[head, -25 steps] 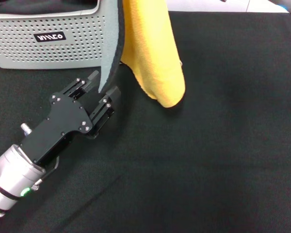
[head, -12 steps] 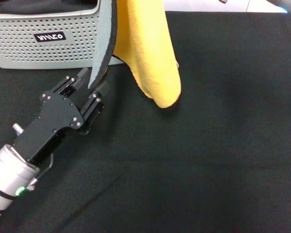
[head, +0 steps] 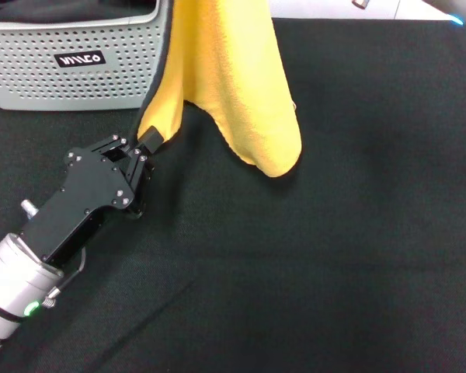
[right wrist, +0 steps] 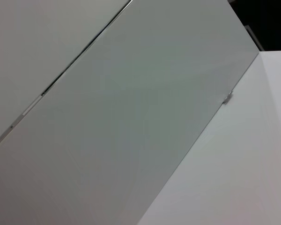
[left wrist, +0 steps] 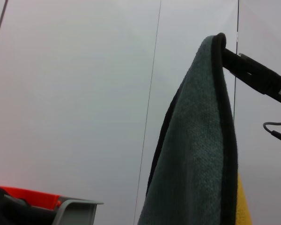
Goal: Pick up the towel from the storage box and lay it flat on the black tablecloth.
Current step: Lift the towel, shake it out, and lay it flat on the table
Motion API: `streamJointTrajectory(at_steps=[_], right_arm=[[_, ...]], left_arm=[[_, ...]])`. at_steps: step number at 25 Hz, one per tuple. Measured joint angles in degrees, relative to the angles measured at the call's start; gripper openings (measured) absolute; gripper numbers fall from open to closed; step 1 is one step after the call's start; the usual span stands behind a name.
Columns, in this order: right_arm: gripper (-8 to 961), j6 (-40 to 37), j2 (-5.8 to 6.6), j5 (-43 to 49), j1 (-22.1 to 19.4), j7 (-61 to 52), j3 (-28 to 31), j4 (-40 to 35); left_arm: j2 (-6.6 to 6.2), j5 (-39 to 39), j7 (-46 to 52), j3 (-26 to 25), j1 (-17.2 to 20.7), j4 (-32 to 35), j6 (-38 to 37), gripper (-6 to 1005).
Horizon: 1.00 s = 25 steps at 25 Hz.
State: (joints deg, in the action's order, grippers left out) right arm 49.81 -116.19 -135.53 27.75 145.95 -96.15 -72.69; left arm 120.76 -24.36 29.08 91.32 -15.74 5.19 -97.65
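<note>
The towel [head: 233, 85] is hanging vertically over the black tablecloth [head: 357, 233], clear of the storage box [head: 70, 66]. The left end effector [head: 140, 144] is closing on its lower corner, the long axis rising above it; the right end effector is holding the top, out of the head view.

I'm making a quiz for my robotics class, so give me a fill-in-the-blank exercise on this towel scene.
1. The face of the hanging towel turned toward the head camera is ____.
2. The left hand is closing on the towel's lower ____.
3. The storage box stands on the black ____.
4. The towel's top is held by a hand that is ____ of the head view.

Missing words: yellow; corner; tablecloth; out
</note>
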Motion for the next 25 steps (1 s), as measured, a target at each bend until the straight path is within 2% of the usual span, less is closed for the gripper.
streamJointTrajectory(at_steps=[8,25], right_arm=[[11,-0.04,0.0,0.0,-0.49,-0.06,0.03,0.01],[12,0.03,0.0,-0.44,-0.95,-0.05,0.41,-0.16]], left_arm=[[0.0,-0.1,0.29,0.0,0.06,0.02,0.0,61],[0.0,0.26,0.36,-0.01,0.98,0.07,-0.59,83]])
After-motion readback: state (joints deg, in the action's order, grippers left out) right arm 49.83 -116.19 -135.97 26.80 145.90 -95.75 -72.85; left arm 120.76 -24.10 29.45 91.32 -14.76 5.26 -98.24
